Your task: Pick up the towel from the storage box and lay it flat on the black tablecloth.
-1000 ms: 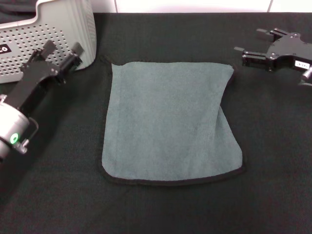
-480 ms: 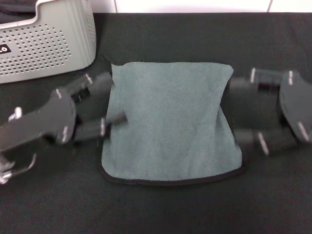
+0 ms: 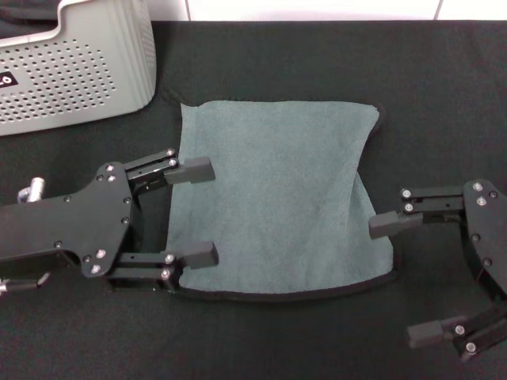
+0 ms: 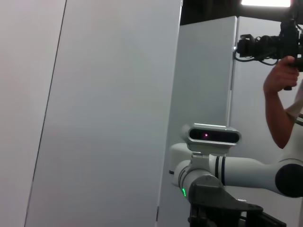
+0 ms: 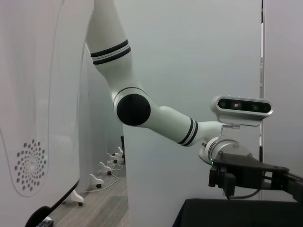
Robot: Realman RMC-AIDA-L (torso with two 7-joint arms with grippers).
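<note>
Lying nearly flat on the black tablecloth (image 3: 261, 55), the towel (image 3: 277, 198) is already out of the box (image 3: 75, 67). Your left pincer (image 3: 194, 212) is spread over its edge; the right pincer (image 3: 404, 279) is spread alongside, probably for smoothing.

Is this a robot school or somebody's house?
Probably a robot lab, not a house. Plain white partition panels stand around, a person films with a camera rig, and the table wears a black tablecloth where the robot's grippers practice with a towel.
</note>
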